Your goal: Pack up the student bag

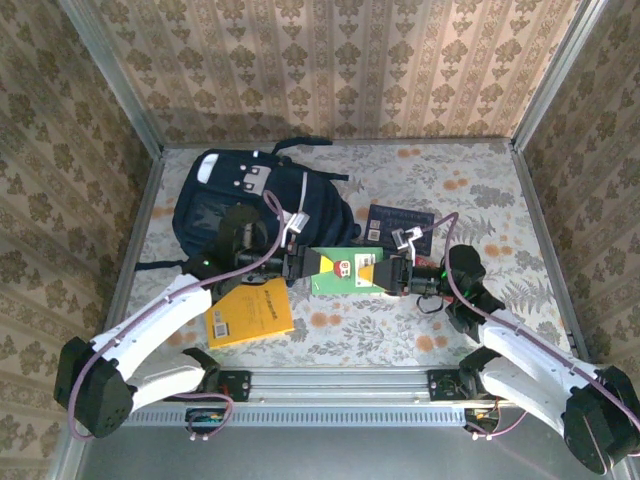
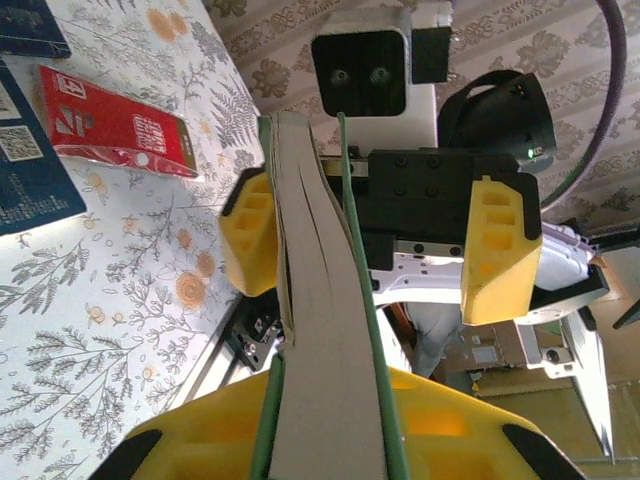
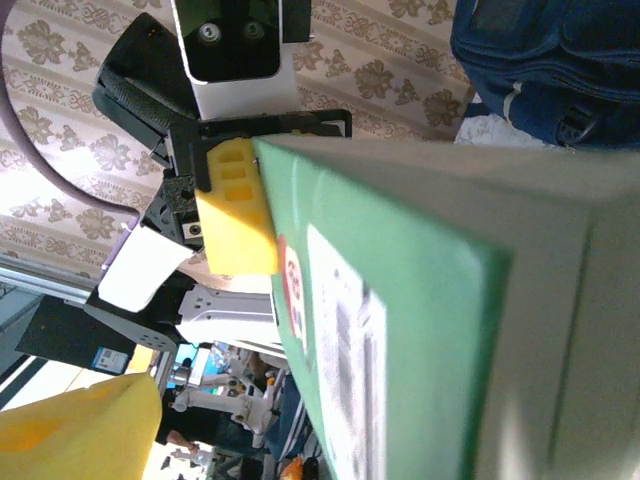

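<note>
The large dark navy fabric backpack carries thin white stripes and a grey patch. The thick green-covered book shows a white label and a red-and-white mark; its page edges are grey. The flat yellow book bears dark print, the thin dark blue booklet white print, and the slim red packet white marks. The white surface is patterned with grey ferns and orange flowers. The left end effector and right end effector are black with yellow fingers.

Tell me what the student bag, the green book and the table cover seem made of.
The student bag: matte navy woven fabric, going by seams and soft folds. The green book: paper pages in a smooth card cover; grey page edges show. The table cover: flat floral print, cloth or vinyl, unclear.
</note>
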Robot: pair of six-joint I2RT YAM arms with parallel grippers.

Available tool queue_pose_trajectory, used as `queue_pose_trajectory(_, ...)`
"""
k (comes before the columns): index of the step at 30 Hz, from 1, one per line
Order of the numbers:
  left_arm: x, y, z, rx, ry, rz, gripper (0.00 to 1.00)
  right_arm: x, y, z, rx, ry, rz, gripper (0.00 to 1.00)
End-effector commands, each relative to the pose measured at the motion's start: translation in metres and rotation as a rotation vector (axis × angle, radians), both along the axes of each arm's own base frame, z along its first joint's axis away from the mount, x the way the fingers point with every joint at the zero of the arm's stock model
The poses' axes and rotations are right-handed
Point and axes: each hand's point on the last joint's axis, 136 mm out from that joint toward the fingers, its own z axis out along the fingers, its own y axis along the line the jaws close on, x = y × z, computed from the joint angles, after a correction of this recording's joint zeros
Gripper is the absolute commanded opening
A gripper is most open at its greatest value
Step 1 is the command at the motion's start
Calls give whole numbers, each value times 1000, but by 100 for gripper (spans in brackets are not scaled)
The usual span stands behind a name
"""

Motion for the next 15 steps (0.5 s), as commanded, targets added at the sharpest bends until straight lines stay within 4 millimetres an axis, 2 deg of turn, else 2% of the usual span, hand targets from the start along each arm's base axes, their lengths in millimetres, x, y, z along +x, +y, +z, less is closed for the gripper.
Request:
queue_pose_trajectory(1,4,1,15,-34,-61,0,0,0,-3,1,-3,-7,-25,82)
queue_pose_trajectory(7,0,1,8,-36,-48,-19,0,6,-3,0,-7,1,-54,54)
queue_pose_trajectory(12,-2,1,4,-50,-32,-28,0,9,-2,2,4,7,-57,40)
queue_pose_trajectory(15,-3,1,2,-55,-28,-29,0,10,-2,2,-1,8,-63,39)
